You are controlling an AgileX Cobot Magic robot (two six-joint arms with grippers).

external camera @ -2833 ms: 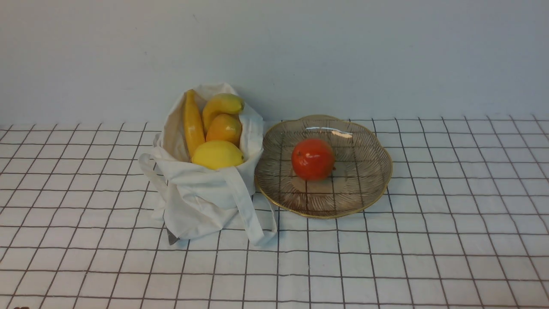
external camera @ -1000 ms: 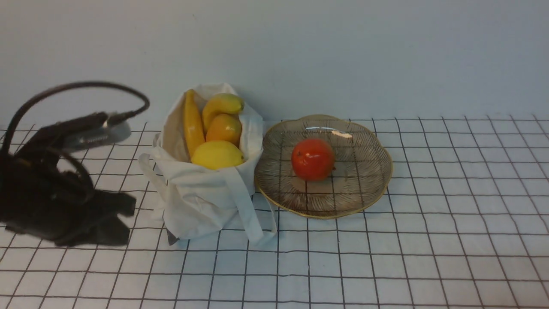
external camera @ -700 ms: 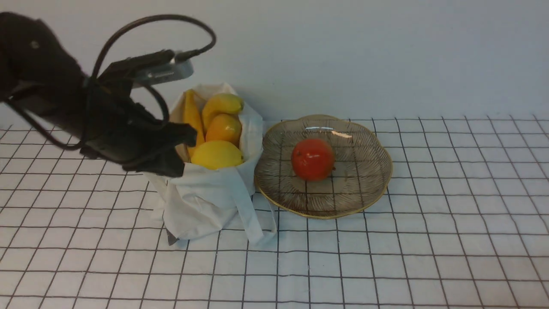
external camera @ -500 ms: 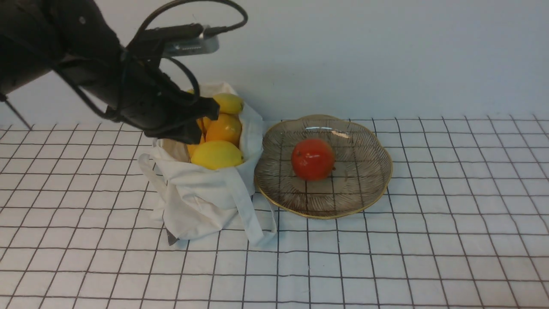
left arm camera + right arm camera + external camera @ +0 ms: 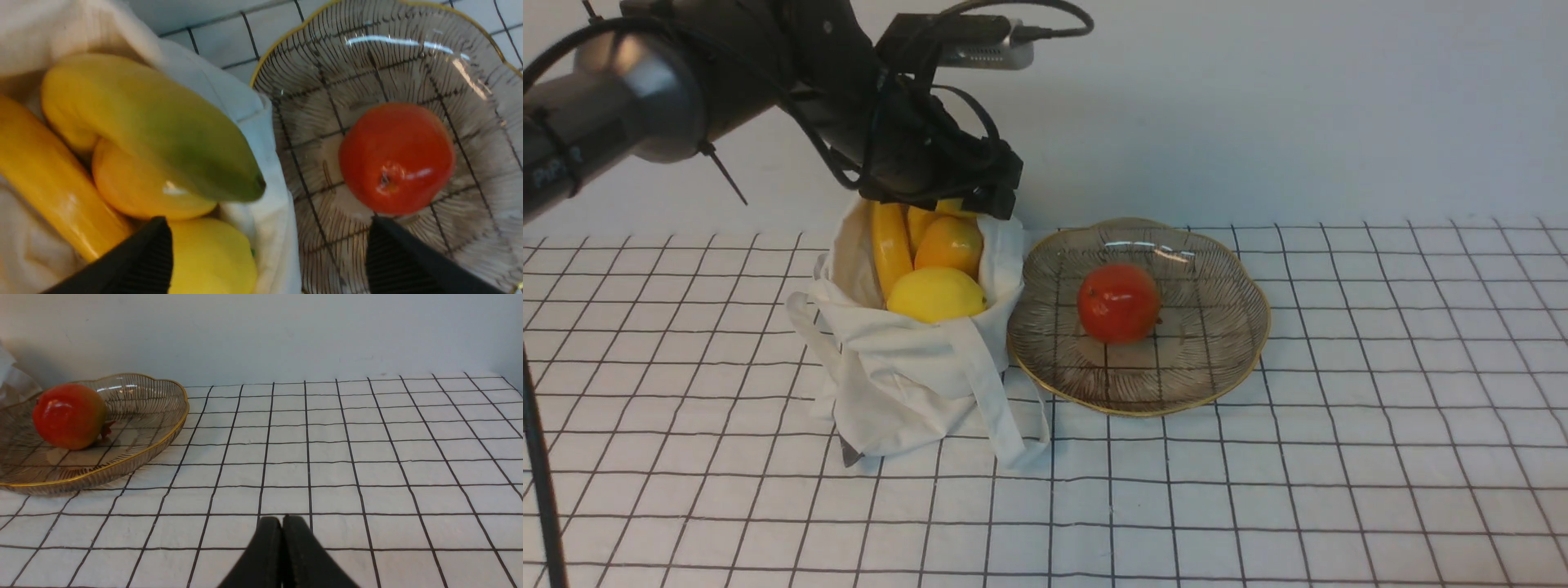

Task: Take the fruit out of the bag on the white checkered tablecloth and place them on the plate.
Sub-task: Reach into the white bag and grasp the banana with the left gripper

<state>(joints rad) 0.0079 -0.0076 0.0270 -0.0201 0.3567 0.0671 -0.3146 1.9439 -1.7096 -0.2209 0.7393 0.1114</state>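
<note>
The other fruit point(image 5: 937, 294) all sits in the bag point(image 5: 907, 384); the plate point(image 5: 1217, 359) just right of the bag holds only a red fruit point(image 5: 1119, 302). My left end effector point(image 5: 268, 228) has swung in from left of the bag to hang over its mouth, jaws just spread wide, empty. I judge the top banana point(image 5: 155, 126) is next. My right end effector point(image 5: 282, 539) is closed, empty, well right of the bag.
</note>
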